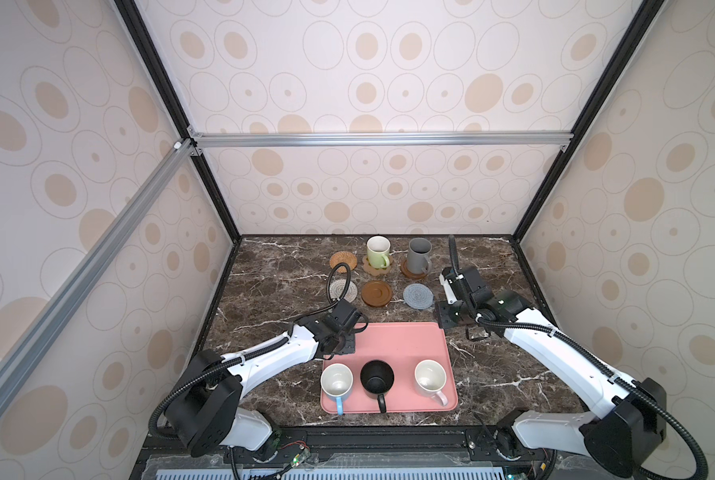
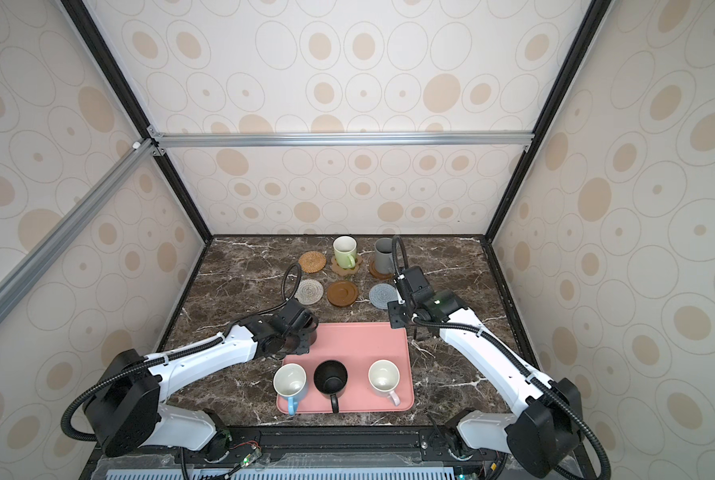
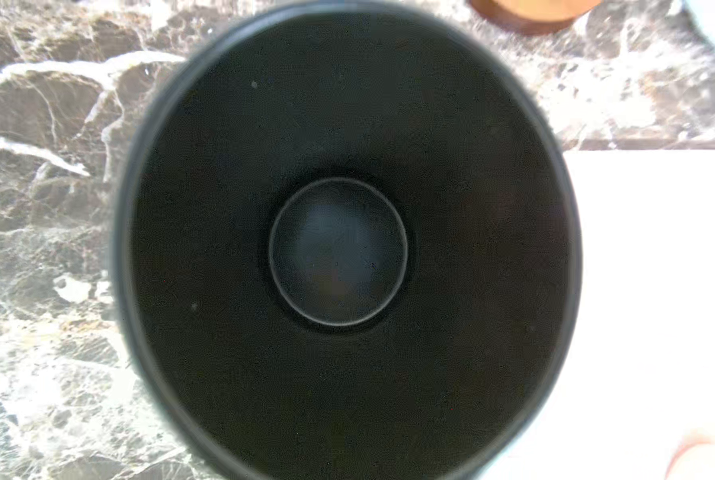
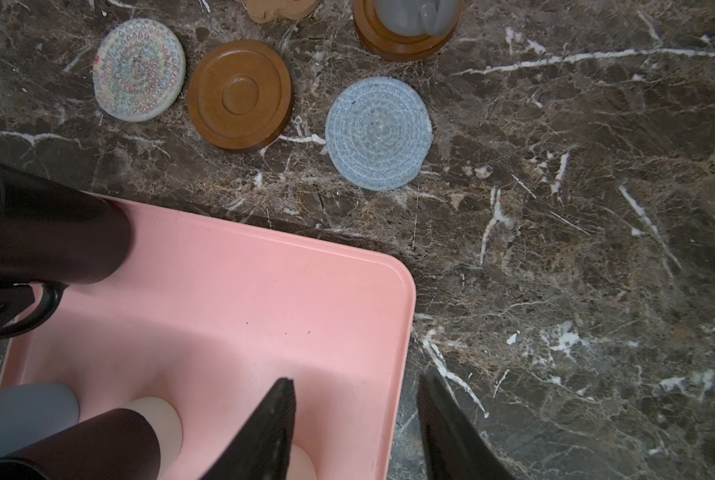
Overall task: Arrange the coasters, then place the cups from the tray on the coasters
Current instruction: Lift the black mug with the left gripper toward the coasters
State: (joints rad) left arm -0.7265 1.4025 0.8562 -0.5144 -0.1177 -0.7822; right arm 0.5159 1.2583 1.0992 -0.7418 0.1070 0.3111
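While my left tool (image 4: 14,309) clamps the black mug (image 3: 339,249) at a corner of the pink tray (image 4: 264,291), my right tool (image 4: 355,376) hangs open, empty.

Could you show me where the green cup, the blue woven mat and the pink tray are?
green cup (image 1: 374,259): in a top view, on its outer side.
blue woven mat (image 4: 378,133): right wrist view, on its middle.
pink tray (image 1: 405,345): in a top view, on its bare floor.

Your pink rectangular tray (image 1: 405,345) sits front on the marble desk (image 1: 276,282), carrying light blue mug (image 1: 336,381), black mug (image 1: 377,377), pink mug (image 1: 430,376), left to right. Behind it: beige woven round (image 1: 342,290), brown wooden disc (image 1: 376,293), grey-blue woven round (image 1: 418,296). Back row: tan rattan round (image 1: 343,262), light green mug (image 1: 378,251) on paw-shaped mat (image 1: 370,270), grey mug (image 1: 419,253) on second wooden disc (image 1: 409,272).
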